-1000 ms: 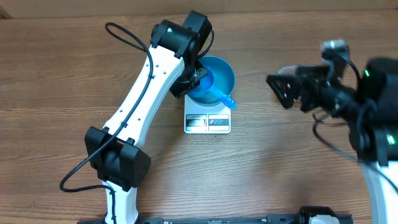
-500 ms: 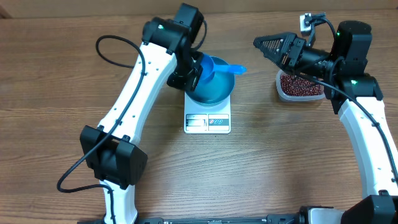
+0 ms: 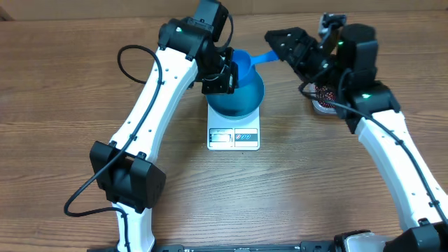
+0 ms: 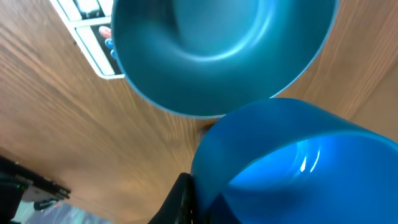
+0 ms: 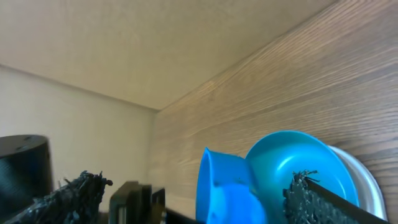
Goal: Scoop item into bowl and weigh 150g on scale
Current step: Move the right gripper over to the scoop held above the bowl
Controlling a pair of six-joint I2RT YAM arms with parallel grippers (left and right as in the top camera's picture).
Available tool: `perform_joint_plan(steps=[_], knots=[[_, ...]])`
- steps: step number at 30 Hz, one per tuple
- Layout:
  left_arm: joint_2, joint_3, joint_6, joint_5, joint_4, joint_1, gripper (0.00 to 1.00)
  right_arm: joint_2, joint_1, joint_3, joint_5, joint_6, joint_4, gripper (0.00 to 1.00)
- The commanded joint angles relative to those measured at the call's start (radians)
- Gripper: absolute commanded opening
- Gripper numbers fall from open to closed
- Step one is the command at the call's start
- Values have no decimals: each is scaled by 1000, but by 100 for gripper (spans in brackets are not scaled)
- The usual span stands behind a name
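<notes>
So this looks to me like a scoop handoff, and it's the sketchy part. The left hand (image 3: 222,77) is pinched shut on the cup end of the little blue scoop (image 3: 255,59), holding it just above the back rim of the blue bowl (image 3: 241,98). The bowl sits on the white scale (image 3: 234,138), around the middle of the worktop (image 3: 70,70) toward the back edge, and the left wrist view shows nothing in it yet. The right hand (image 5: 196,186) is spread wide with the scoop between its fingers, not gripping anything. The beans (image 3: 323,92) are in the clear tub (image 3: 318,106) toward the back right, mostly hidden under the right arm. What worries me is timing: if the left lets go before the right has properly closed on the handle, the scoop drops into the bowl or skids across the worktop. The left hand is also really close to the bowl rim, so a small bump could shove the bowl off-centre on the scale and mess up the reading. And with the right arm hanging right over the tub, a careless swing could tip the beans out.
</notes>
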State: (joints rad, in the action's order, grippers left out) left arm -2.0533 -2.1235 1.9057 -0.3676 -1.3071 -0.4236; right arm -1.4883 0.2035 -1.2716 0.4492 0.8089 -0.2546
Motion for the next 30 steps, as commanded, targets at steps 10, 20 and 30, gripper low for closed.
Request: perform_joint_plan(steps=[10,20,30], knots=[[8,-21,-11,-97,29,-9,4,5,37,-3,-146,-32,-38,67],[8,-21,-25,-131,41,-9,4,4,37,-3,-146,-32,-48,42],[8,-21,-29,-159,56,-10,4,4,37,-3,-146,-32,-54,39]])
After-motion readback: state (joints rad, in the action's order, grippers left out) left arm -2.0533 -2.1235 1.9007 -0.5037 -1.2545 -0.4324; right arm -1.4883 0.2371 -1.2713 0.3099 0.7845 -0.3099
